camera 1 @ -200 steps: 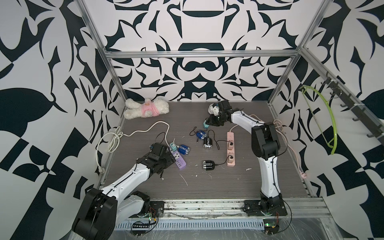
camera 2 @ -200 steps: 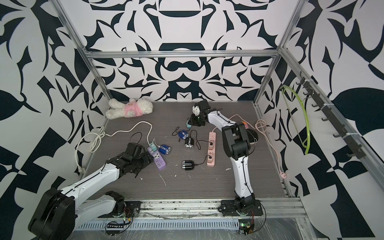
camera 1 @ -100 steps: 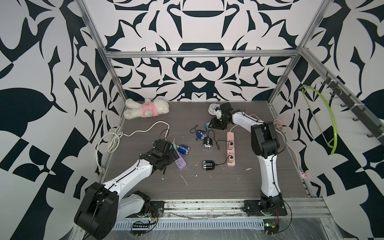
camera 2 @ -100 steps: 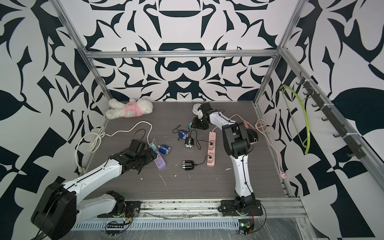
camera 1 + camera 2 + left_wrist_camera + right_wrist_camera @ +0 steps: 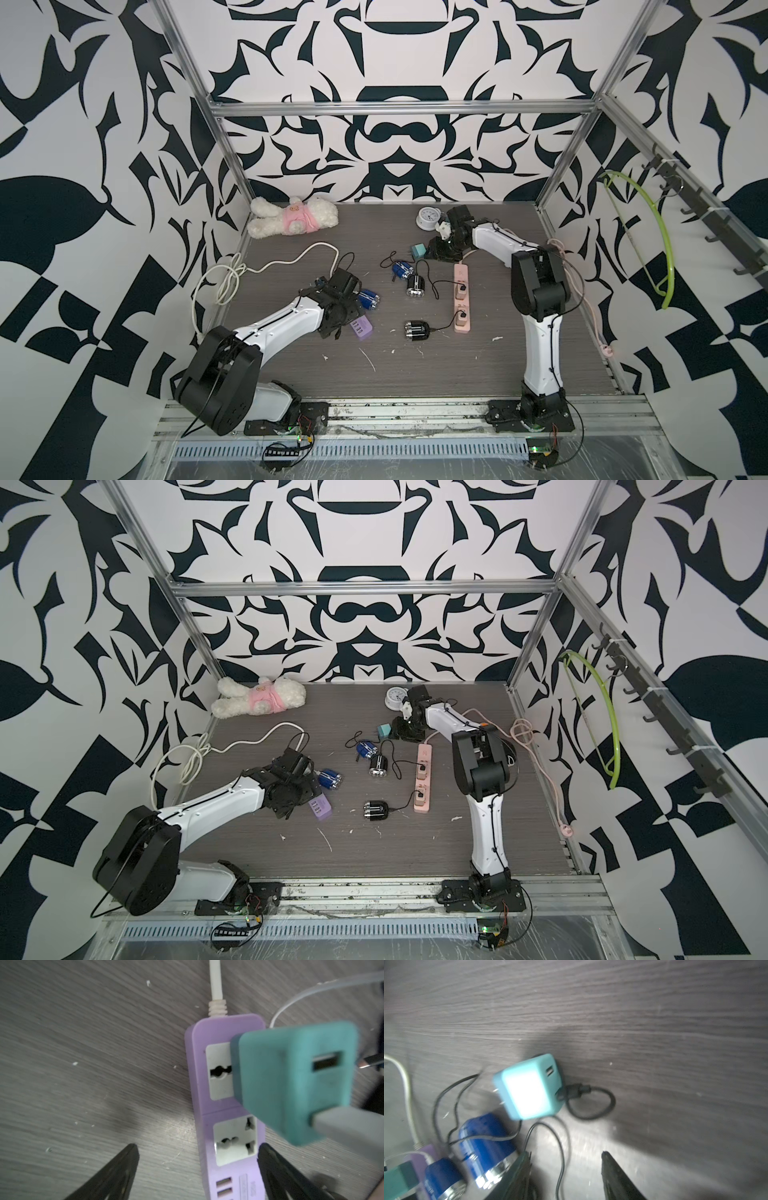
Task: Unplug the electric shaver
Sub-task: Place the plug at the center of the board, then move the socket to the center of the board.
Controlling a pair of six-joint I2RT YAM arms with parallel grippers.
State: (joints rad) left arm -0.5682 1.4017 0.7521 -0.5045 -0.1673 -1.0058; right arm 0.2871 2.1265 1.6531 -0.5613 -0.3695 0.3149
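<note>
While your left claw (image 5: 197, 1147) hangs low over the near-left part of the dark wood-grain table (image 5: 457, 374), its black fingers (image 5: 116, 1169) stand wide apart and grip nothing. The lilac plastic power strip (image 5: 195, 1093) lies between them, close against one finger. You can see a teal square charging adapter (image 5: 280, 1084) sitting over the strip's socket by the white cord, with a grey USB plug (image 5: 342, 1126) in one of its ports. Level with the strip, a black cylindrical shaver (image 5: 417, 330) is corded into the long pink power strip (image 5: 461, 272).

Just beyond the lilac strip lies the nearer blue cylindrical electric shaver (image 5: 368, 300). Farther on, a second black shaver (image 5: 415, 286) touches the farther blue electric shaver (image 5: 401, 270), whose thin black cable loops about it.

Behind those, a loose teal adapter (image 5: 529, 1088) lies on its side on bare table, prongs in the open air and in no socket, a black cable in one port. Your right claw (image 5: 565, 1154) hovers just beside it, jaws partly apart and closed on nothing. One finger overlaps the farther blue shaver, and you cannot tell whether they touch.

At the back stand a round white clock (image 5: 428, 217) and a white plush toy in pink (image 5: 291, 218).
</note>
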